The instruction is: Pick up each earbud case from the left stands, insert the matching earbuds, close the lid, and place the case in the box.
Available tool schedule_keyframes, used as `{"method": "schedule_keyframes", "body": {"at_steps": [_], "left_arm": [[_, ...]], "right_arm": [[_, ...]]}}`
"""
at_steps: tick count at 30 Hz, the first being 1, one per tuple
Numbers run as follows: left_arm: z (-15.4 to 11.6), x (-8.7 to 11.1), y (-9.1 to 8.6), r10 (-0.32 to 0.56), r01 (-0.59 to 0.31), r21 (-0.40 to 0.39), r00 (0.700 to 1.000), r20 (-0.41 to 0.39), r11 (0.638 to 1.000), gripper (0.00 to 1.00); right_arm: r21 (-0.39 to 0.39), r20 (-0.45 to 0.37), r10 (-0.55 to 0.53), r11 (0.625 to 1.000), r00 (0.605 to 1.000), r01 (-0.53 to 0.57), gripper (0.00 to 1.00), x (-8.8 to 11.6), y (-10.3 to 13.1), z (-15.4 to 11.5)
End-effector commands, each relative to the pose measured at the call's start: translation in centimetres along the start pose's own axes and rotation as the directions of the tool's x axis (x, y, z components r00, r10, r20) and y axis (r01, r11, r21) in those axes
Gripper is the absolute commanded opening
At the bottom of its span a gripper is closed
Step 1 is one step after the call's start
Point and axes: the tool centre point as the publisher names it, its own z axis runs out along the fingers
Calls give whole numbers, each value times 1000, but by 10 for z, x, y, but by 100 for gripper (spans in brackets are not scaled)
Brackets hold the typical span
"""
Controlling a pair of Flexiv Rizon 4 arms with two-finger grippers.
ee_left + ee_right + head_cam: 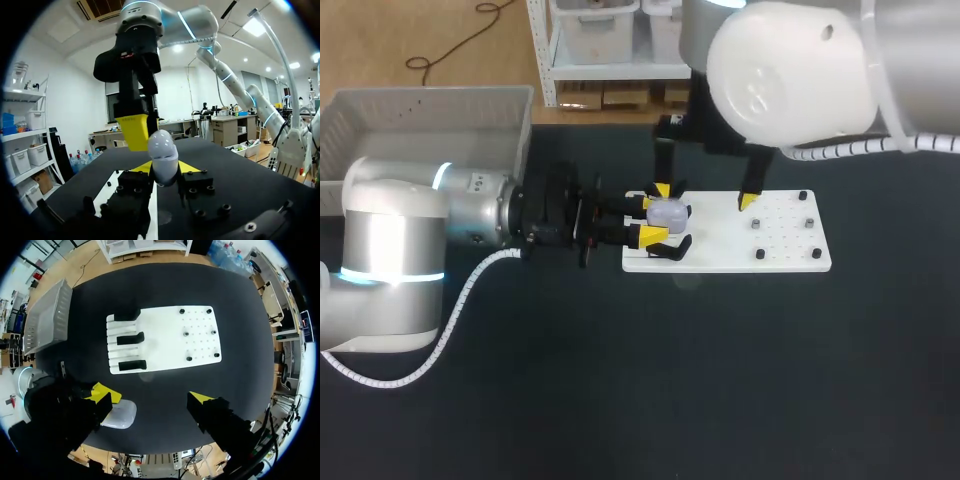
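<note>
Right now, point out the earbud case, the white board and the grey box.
earbud case (pixel 668 212), head view, on its pale rounded shell.
white board (pixel 790 250), head view, on bare surface between two pegs.
grey box (pixel 430 93), head view, on its far rim.

My left arm (pixel 390 250) and right arm (pixel 790 70) are glossy white rounded shells, the left with a silver-grey joint section ringed by a glowing cyan light band (pixel 442 176), each trailing a white coiled cable (pixel 460 300) to black hardware, the screw-studded left gripper (pixel 655 219) and the right gripper (pixel 706 196), both tipped with bright yellow wedges.
</note>
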Motion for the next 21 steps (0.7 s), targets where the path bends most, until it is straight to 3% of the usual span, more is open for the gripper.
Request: {"method": "schedule_keyframes", "body": {"at_steps": [1, 5, 9, 12, 21], "left_arm": [[0, 0, 0, 1, -1, -1, 1000, 0, 1000, 0], [0, 0, 0, 1, -1, -1, 1000, 0, 1000, 0], [0, 0, 0, 1, -1, -1, 1000, 0, 1000, 0], [0, 0, 0, 1, -1, -1, 1000, 0, 1000, 0], [-18, -27, 0, -84, 81, -70, 996, -43, 994, 0]], "right_arm": [[7, 19, -5, 1000, 1000, 5, 100, 5, -2, -1], [-20, 124, -5, 1000, 992, 8, 100, 5, -5, -19], [-65, 233, -57, 995, 971, 74, 100, 16, -7, -50], [-53, 301, -88, 993, 950, 109, 100, 27, -10, -71], [-72, 397, -165, 975, 903, 210, 100, 63, -28, -93]]}}
